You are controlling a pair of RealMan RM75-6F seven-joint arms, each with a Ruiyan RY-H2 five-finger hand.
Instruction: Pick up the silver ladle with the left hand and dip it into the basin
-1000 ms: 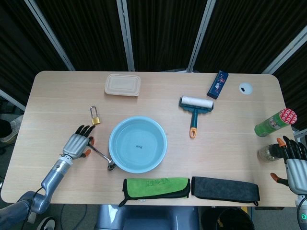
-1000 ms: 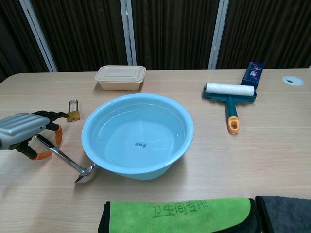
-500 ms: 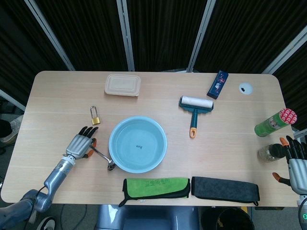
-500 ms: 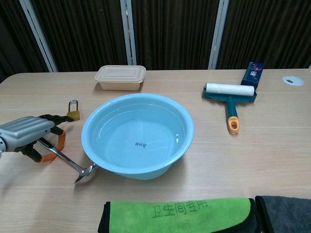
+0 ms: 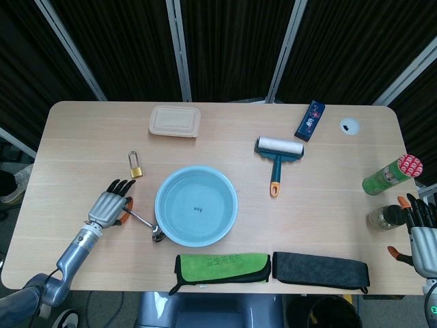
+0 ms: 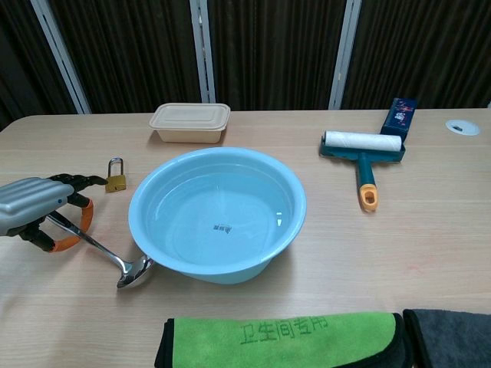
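Note:
The silver ladle [image 5: 145, 223] [image 6: 103, 251] lies slanted on the table left of the light blue basin [image 5: 196, 168] [image 6: 230, 271], which holds water. Its bowl sits low beside the basin's front left wall. My left hand [image 5: 109, 206] [image 6: 37, 205] grips the far end of the handle, orange-tipped fingers curled around it. My right hand [image 5: 422, 231] is at the table's right edge, fingers apart and holding nothing, and does not appear in the chest view.
A brass padlock [image 5: 135, 166] lies just beyond my left hand. Further back are a beige lidded container [image 5: 175, 121], a lint roller [image 5: 278, 154] and a blue box [image 5: 309, 119]. Folded green [image 5: 222, 265] and dark [image 5: 321, 268] cloths line the front edge. A green can [image 5: 392, 174] and a jar [image 5: 382, 217] stand near my right hand.
My left hand has closed on the ladle's handle and raised it a little; the ladle's bowl has turned slightly beside the basin. The right hand has barely moved.

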